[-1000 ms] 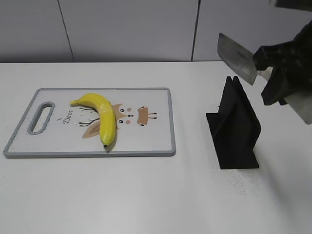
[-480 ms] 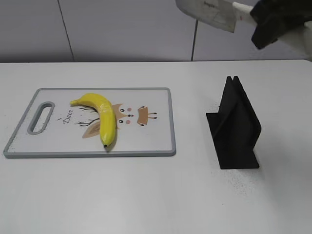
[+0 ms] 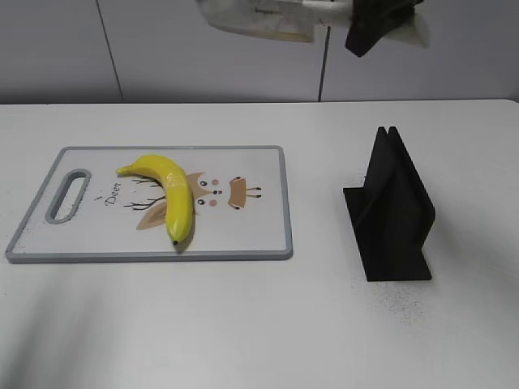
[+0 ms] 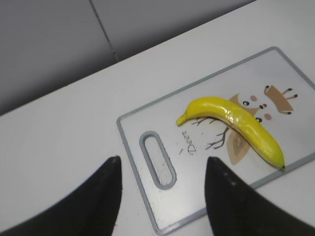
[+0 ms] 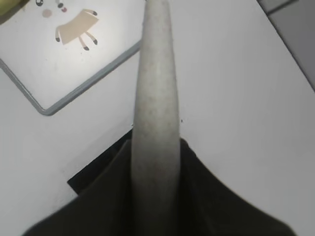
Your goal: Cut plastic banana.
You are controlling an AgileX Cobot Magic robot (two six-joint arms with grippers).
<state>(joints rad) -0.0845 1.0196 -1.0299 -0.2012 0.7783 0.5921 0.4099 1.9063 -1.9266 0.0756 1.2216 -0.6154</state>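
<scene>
Exterior view: plastic banana (image 3: 166,193) on cutting board (image 3: 251,243), long axis slanting toward board's near edge; right tool (image 3: 375,24), clamped on knife (image 3: 259,18), high above board's far-right corner; left tool (image 4: 162,196) agape.

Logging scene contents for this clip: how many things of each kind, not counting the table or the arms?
Banana: 1
Cutting board: 1
Knife: 1
Black stand: 1
Total: 4
</scene>
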